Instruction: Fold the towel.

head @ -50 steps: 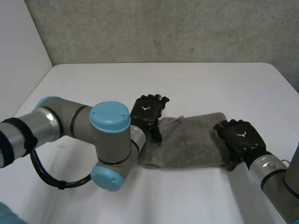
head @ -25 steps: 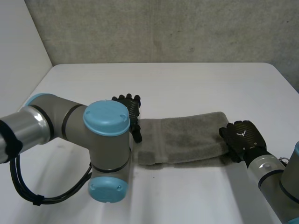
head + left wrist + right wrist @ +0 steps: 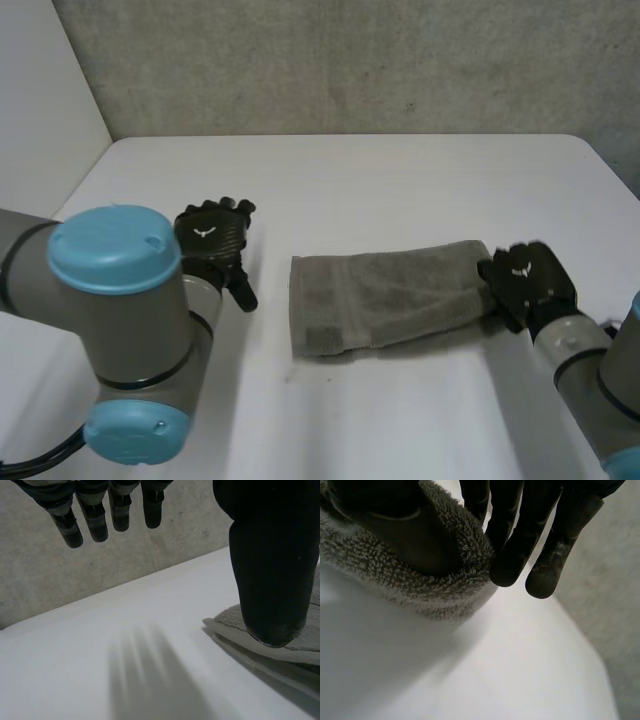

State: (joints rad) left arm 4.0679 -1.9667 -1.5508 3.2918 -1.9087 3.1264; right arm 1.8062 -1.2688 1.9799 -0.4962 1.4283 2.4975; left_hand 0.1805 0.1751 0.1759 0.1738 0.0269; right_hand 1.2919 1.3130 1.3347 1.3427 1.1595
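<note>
Towel (image 3: 385, 295): laid flat near the table's (image 3: 400, 180) middle.
Left hand (image 3: 212, 238): released, held clear.
Right hand (image 3: 528, 282): towel's end grasped.
Fold: edges should be matched before release.

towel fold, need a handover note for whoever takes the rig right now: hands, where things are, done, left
Left hand: open, holds nothing, over the table, apart from the left end of the towel.
Right hand: thumb and fingers pinch the towel at its right end.
Towel: a grey strip lying flat on the table, with layers showing at its left end.
Done: it seems to be folded once lengthwise.
Left: probably a fold end to end, then release.
</note>
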